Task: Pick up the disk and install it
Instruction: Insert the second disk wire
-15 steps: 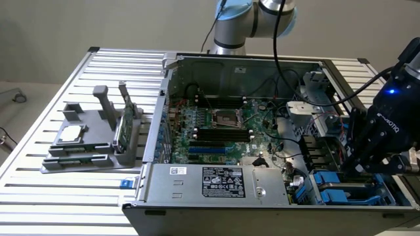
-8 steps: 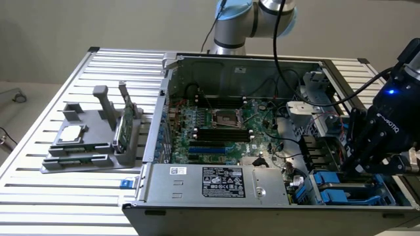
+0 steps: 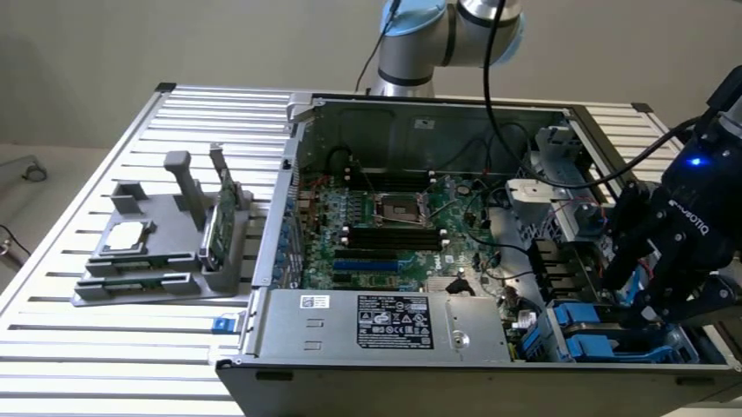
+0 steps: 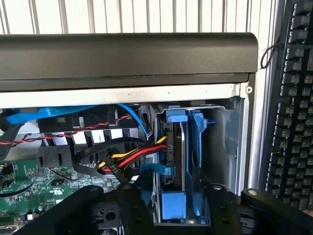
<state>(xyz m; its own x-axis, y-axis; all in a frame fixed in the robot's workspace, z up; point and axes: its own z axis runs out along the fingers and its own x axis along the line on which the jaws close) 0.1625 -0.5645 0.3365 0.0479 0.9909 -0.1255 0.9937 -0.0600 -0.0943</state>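
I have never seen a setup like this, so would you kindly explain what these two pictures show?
The exterior view looks down on a slatted metal table with an opened computer case lying on it. A robot arm stands behind the case and reaches over to the exterior view's right, where its black tool hangs low over the drive bays. Beside the case, on the exterior view's left, a grey holder keeps spare parts.

The wrist view comes from a camera on the arm, looking into the case. There the disk, in its blue frame, stands edge-on in a bay, with coloured cables running to it. The tool's fingers sit on either side of the disk, apart; a keyboard lies outside.
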